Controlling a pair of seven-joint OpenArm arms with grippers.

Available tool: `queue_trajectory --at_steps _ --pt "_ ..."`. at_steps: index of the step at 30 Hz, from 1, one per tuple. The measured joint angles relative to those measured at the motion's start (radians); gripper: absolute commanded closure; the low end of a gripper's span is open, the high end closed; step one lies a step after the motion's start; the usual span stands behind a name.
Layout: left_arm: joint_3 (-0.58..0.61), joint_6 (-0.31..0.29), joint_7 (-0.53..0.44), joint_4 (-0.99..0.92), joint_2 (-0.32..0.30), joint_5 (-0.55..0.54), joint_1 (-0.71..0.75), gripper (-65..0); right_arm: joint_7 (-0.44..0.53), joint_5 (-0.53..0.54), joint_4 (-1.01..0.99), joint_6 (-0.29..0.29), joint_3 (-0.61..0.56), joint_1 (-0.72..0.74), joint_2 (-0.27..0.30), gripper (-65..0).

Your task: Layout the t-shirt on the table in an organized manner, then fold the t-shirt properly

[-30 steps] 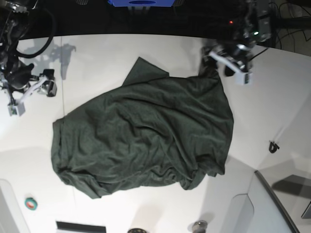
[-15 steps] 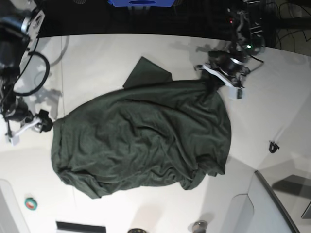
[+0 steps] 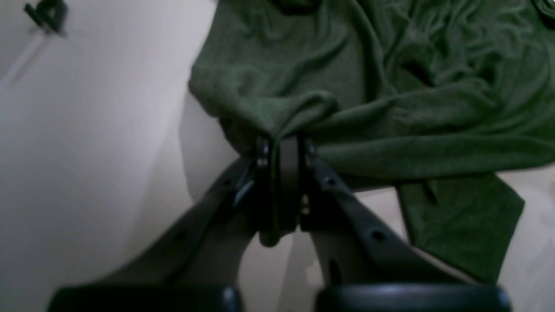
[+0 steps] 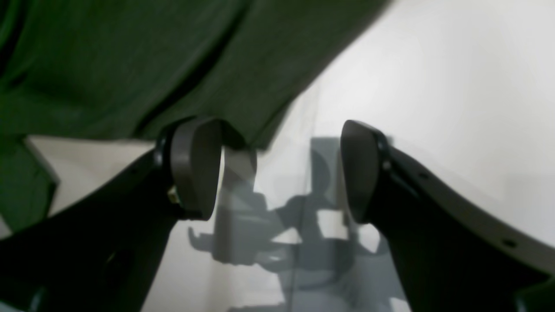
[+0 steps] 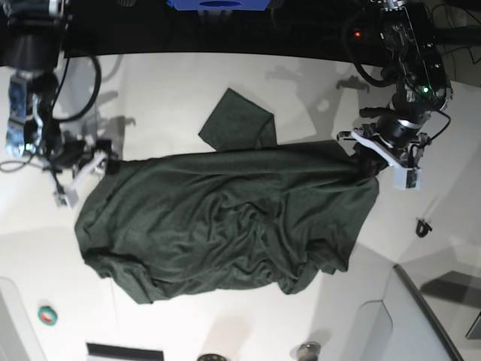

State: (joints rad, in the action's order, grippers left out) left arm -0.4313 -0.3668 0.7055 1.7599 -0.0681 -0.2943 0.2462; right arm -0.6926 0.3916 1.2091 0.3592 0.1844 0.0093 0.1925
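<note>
The t-shirt, dark green and rumpled, lies spread across the middle of the white desk, its long axis running betw. the two arms. One sleeve sticks out flat toward the far edge; the near part bunches into thick folds.

L gripper, jaws clenched tight on a pinch of t-shirt edge, fabric pulled up into a ridge betw. them and a bit hanging out below. In base view this grip sits at the shirt's end toward the desk's right edge, cloth drawn taut from there.

R gripper, jaws apart, betw. them a corner of the shirt's edge, bare desk and their own shadow; the fabric edge lies just behind one pad, contact can't be told. In base view it's at the shirt's opposite end, near the desk's left edge.

Small dark clip-like object on the desk near the right edge, apart from the shirt. A green roll near the front left corner.
</note>
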Motion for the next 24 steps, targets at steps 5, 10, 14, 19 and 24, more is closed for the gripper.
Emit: queue_trajectory --at_steps 5,10,14,19,24 --pt "-0.002 0.003 0.021 0.019 0.023 0.002 -0.06 0.0 0.005 0.0 0.284 -0.117 -0.092 -0.154 0.025 -46.8" --pt "0.0 0.0 0.148 0.057 0.06 0.003 -0.156 0.0 -0.137 -0.006 0.446 -0.117 -0.212 -0.238 0.03 -46.8" --pt "0.006 0.002 0.156 0.057 0.096 0.01 -0.245 0.0 -0.156 0.008 0.523 -0.124 -0.413 -0.227 0.068 -46.8" --pt "0.007 0.005 0.16 0.052 0.11 0.01 -0.283 0.0 -0.152 0.017 0.474 -0.185 -0.56 -0.148 0.056 -46.8" --pt "0.008 0.071 0.159 0.052 0.11 0.003 -0.293 0.0 -0.141 0.001 0.322 -0.214 -0.728 -0.005 0.01 -46.2"
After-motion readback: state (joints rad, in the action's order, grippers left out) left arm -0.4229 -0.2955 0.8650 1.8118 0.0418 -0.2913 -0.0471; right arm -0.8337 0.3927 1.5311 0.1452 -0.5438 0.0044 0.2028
